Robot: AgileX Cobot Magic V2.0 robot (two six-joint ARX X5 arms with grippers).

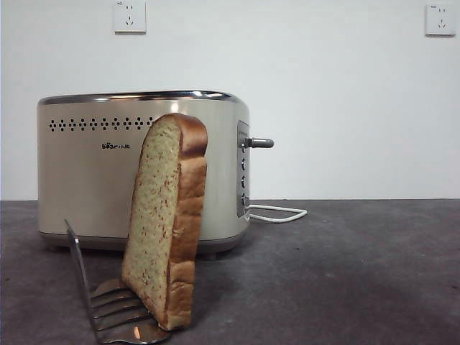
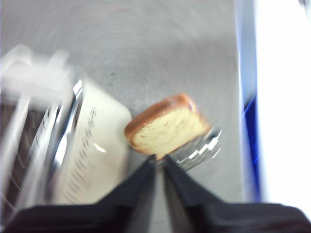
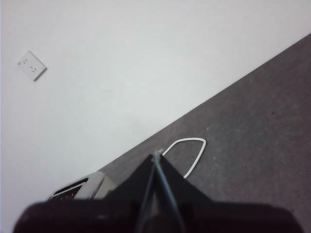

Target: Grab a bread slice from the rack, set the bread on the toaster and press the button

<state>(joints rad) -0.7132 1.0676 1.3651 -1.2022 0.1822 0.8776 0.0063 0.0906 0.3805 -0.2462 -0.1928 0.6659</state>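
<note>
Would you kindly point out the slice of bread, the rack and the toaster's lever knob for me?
slice of bread [image 1: 154,223]: front view, on its speckled cut face.
rack [image 1: 115,307]: front view, on the steel prongs beside the bread.
lever knob [image 1: 261,143]: front view, on the grey knob sticking out from the toaster's end panel.

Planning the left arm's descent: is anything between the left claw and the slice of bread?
Nothing: in the left wrist view, blurred, the left claw hangs above the slice of bread in the rack, no object between.

My left wrist picture was smeared with blur. The rack [image 1: 118,305] ran off the front picture's bottom edge, and bread [image 1: 167,223] hid part of the toaster [image 1: 93,169].
</note>
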